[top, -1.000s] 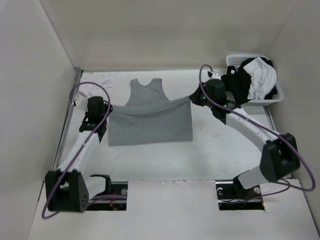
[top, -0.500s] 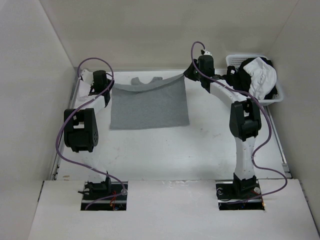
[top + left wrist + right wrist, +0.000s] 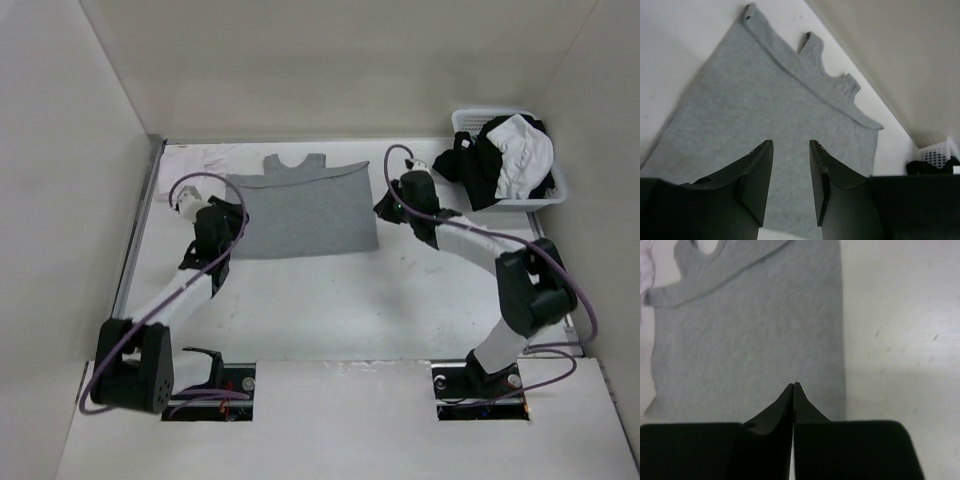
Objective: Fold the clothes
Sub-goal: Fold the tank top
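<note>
The clothes [image 3: 305,210] are one heather-grey knit top lying flat at the back middle of the table, its lower half folded up over the upper half, with the straps and neckline sticking out at the far edge. In the left wrist view the clothes [image 3: 780,115] fill the space ahead of my left gripper [image 3: 790,142], which is open and holds nothing. From above, the left gripper [image 3: 233,218] hovers by the garment's left edge. My right gripper [image 3: 387,208] sits just off the right edge. It is shut and empty, with the clothes [image 3: 750,330] beyond my right gripper [image 3: 794,384].
A white basket [image 3: 556,190] with black and white garments [image 3: 505,155] stands at the back right corner. A pinkish-white garment [image 3: 208,156] lies at the back left. White walls close in the table on three sides.
Both grippers carried the hem to the far edge, let it go and drew back toward the near side. The garment now lies folded flat. The left jaws opened; the right shut again.
</note>
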`<state>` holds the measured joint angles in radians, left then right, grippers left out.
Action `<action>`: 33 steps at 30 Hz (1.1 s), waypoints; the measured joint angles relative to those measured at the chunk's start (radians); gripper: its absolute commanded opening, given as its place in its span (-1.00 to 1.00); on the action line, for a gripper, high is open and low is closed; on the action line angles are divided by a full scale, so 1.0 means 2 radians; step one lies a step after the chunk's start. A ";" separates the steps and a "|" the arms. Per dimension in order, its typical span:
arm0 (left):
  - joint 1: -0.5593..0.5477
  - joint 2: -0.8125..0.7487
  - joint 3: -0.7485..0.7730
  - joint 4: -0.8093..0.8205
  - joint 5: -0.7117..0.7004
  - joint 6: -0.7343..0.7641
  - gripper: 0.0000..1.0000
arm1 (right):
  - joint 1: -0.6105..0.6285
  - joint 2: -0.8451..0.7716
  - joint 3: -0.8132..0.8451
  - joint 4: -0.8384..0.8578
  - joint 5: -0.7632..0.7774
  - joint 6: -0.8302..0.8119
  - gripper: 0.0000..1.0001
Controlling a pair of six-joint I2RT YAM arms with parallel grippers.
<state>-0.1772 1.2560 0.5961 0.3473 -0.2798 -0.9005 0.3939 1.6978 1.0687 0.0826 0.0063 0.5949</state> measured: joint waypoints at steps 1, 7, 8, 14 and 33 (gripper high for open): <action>0.003 -0.025 -0.022 -0.009 -0.001 0.000 -0.31 | 0.009 -0.022 -0.026 0.007 0.003 0.003 -0.81; 0.070 -0.106 -0.103 -0.089 0.022 -0.011 -0.18 | 0.033 -0.107 -0.154 0.040 0.015 0.025 -0.25; 0.082 -0.106 -0.109 -0.098 0.030 -0.014 -0.16 | 0.033 -0.111 -0.165 0.044 0.017 0.028 -0.21; 0.124 -0.077 -0.122 -0.104 0.084 -0.025 -0.02 | 0.032 -0.115 -0.206 0.067 0.019 0.037 -0.02; 0.156 -0.008 -0.158 -0.012 0.122 -0.065 -0.35 | 0.032 -0.079 -0.208 0.122 0.000 0.060 0.04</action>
<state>0.1349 1.2400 0.2798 0.3241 -0.0349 -1.0309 0.4580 1.5406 0.6537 0.3264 0.0063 0.7151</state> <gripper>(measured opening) 0.353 0.524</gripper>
